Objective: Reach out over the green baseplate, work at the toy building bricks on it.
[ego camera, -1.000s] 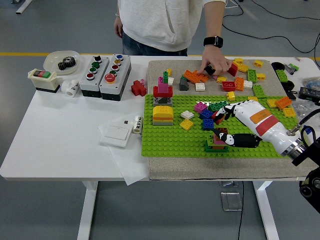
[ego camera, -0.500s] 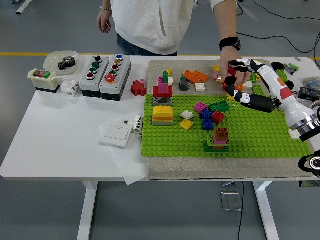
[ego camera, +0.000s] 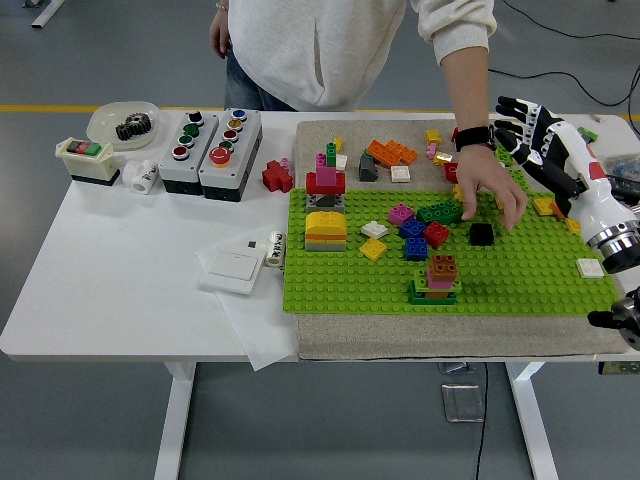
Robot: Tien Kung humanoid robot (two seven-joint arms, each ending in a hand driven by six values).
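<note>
The right hand (ego camera: 535,135) has pulled back from the middle of the baseplate (ego camera: 340,285) and now hovers above its far right corner, fingers spread wide and holding nothing. A second ago it lay low over the brown-topped stack (ego camera: 437,277) near the plate's front edge; half a second ago it was already lifted toward the far right. The lift leaves that stack standing free, so the robot seems to be between moves, not pressing or gripping any brick.

Just left of the robot's hand, the person's hand (ego camera: 487,192) has come forward from the loose bricks (ego camera: 392,152) beyond the plate and now rests over the plate's far right part. Its fingertips are close above a black brick (ego camera: 481,234) that was not on the plate earlier, so the person has probably just set it down. A white tile (ego camera: 590,267) also lies at the plate's right edge.

Further left on the plate, the cluster of blue, red and green bricks (ego camera: 425,225) and the yellow dome stack (ego camera: 326,229) sit unchanged. The left arm is out of view. With the person's hand over the plate, any next reach risks a collision.
</note>
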